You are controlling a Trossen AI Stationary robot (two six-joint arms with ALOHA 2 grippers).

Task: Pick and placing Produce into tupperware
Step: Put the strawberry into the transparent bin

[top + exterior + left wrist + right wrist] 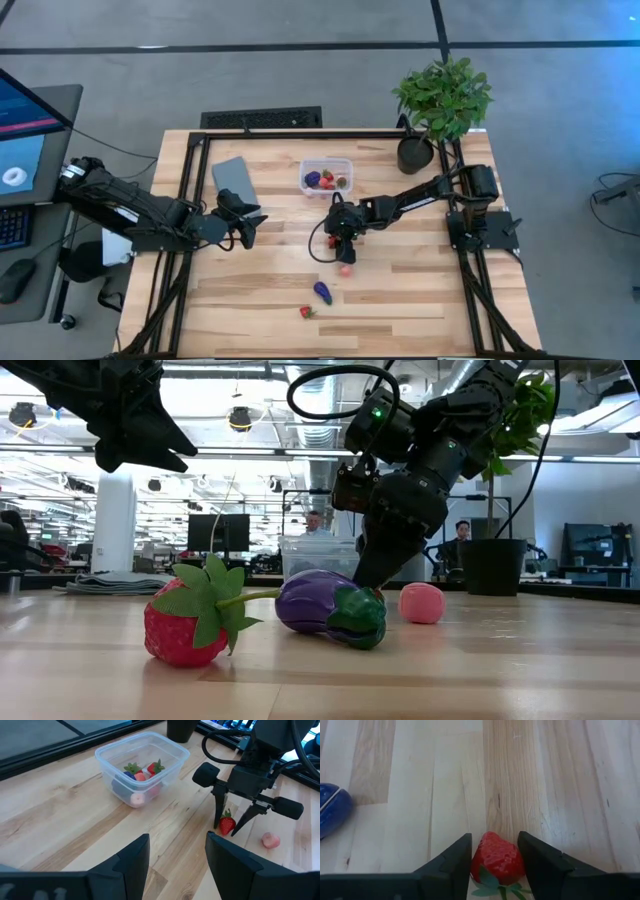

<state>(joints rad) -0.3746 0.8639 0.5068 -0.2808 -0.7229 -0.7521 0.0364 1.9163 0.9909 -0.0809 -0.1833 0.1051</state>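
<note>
While the right arm reaches down at mid-table, the scene reads as follows.

strawberry in hand: a red strawberry (pixel 497 860) sits directly between the right gripper's (pixel 234 823) two fingers, green top toward the wrist, tip pointing away along the fingers.
long axis: it runs in line with the fingers, not across them, so the pads meet its sides.
right fingers: close against both flanks of the berry; the right wrist view shows no gap on either side, so they look clamped on it, though whether it has left the wood cannot be told.
height: in the left wrist view the berry appears to rest on or just above the table (pixel 420 300).
tupperware: the clear tub (pixel 326 178) lies near the right gripper, toward the table's far edge, already holding several pieces.
nearer arm: the right arm is much nearer both berry and tub.
left gripper: the left gripper (pixel 243 224) hangs well apart on the left side, just beside the grey folded cloth, fingers apart and empty.
loose produce: a pink piece (pixel 345 269), a purple eggplant (pixel 322 292) and another strawberry (pixel 307 312) lie toward the near edge.
hidden: in the high view the gripper partly covers the held berry.
hard to make out: the blue thing (pixel 332 812), cut off by the right wrist picture's edge, cannot be identified.
</note>
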